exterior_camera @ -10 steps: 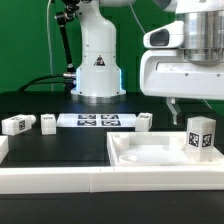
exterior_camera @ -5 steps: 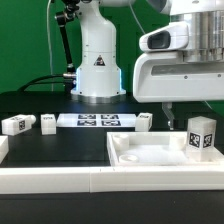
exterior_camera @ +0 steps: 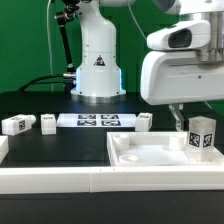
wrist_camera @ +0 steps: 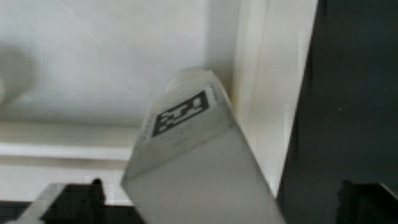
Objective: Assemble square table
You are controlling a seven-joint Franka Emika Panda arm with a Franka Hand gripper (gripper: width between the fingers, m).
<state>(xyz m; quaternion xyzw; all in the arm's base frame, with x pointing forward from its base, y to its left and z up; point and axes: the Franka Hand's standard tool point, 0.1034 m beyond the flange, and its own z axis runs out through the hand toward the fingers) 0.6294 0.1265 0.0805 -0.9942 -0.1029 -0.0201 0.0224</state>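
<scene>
upright leg (exterior_camera: 201,136) stands on end on the square slab (exterior_camera: 140,158), near the slab's front corner at the exterior view's right. its long axis is vertical, w/ two tagged faces turned toward the exterior cam. in the wrist view the same leg (wrist_camera: 192,140) runs lengthwise up the pic, tag on its upper part, w/ the slab's white floor (wrist_camera: 89,80) and raised rim beside it. black tabletop (wrist_camera: 356,80) shows past the rim.

the slab lies flat on the tabletop (exterior_camera: 40,146), recessed side up, at the front right of the exterior view.

arm: the white hand housing hangs over the slab's right part w/ the wrist pointing straight down. gripper (exterior_camera: 176,121) is low, and one finger shows just beside the leg's upper half, on the exterior view's left of it. gripper (wrist_camera: 217,198) fingers are wide apart. the wrist view shows a dark fingertip (wrist_camera: 71,196) on each side of the leg, w/ a clear gap to each, so nothing is clamped.

far-left leg (exterior_camera: 15,124), second leg (exterior_camera: 47,122) and third leg (exterior_camera: 144,121) lie loose on the tabletop, flanking the marker board (exterior_camera: 97,120). their axes are too small to read. long white rail (exterior_camera: 60,186) runs across the front.
</scene>
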